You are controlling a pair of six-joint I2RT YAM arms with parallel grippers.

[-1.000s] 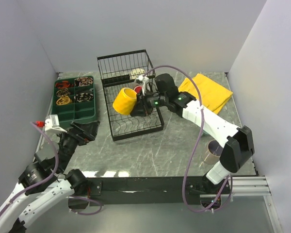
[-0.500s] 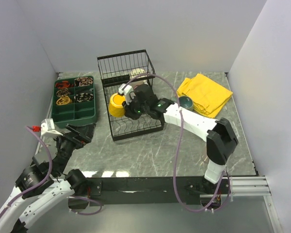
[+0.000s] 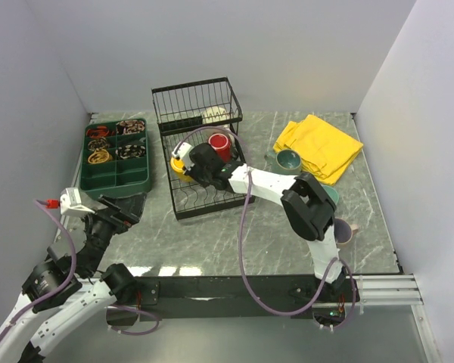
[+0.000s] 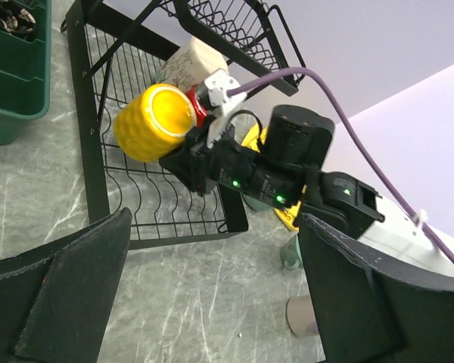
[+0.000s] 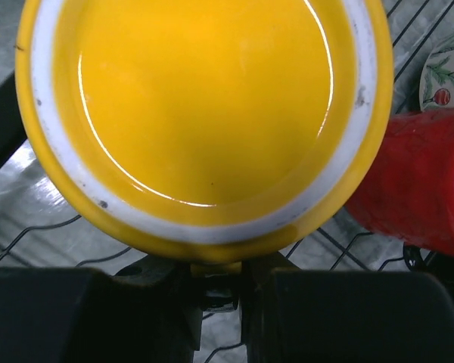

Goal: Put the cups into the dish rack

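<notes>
On the grey desk (image 3: 234, 234), over the left side of the black dish rack (image 3: 210, 204), yellow cup (image 4: 155, 122) tipped on its side just beside the red cup (image 3: 219, 144), clamped tight in the right tool (image 5: 218, 281), with the left tool (image 4: 212, 291) back near the desk's front left, fingers wide apart.

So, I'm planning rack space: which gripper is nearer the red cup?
Right. The right gripper, holding the yellow cup, is over the dish rack right beside the red cup; the left gripper sits open beyond the rack's near-left corner.
</notes>
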